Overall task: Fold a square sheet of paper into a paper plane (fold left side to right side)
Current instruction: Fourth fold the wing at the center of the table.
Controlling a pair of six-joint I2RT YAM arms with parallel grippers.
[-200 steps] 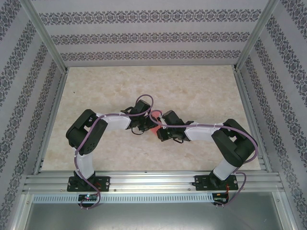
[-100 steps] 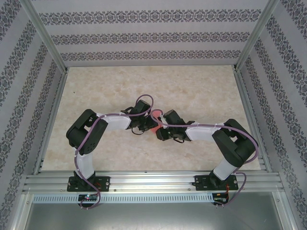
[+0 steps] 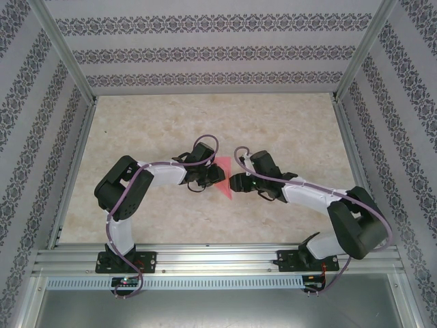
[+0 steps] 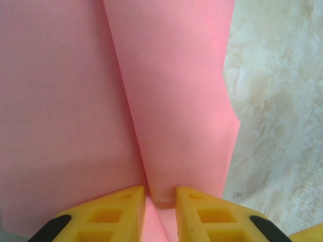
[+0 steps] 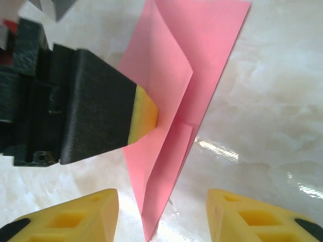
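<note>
The paper plane (image 3: pixel 224 182) lies on the marbled tabletop (image 3: pixel 287 130) near its middle, between the two arms, a narrow pink-red dart with its point towards the near edge. The left gripper (image 3: pixel 210 177) reaches in from the left and presses down on it. In the left wrist view, the two yellow fingertips (image 4: pixel 118 212) stand close together with the folded pink paper (image 4: pixel 171 101) under them, showing in the gap, and flat paper spreads out to the left of the crease. In the right wrist view, that same left gripper (image 5: pixel 145 114) presses its yellow tip against the folded layers around the middle of the plane (image 5: pixel 192 65). The right gripper (image 5: pixel 162 214) hovers just beside the plane's pointed end. Its yellow fingers (image 5: pixel 75 219) are spread wide apart and grip nothing, with the paper tip lying in the gap between them
</note>
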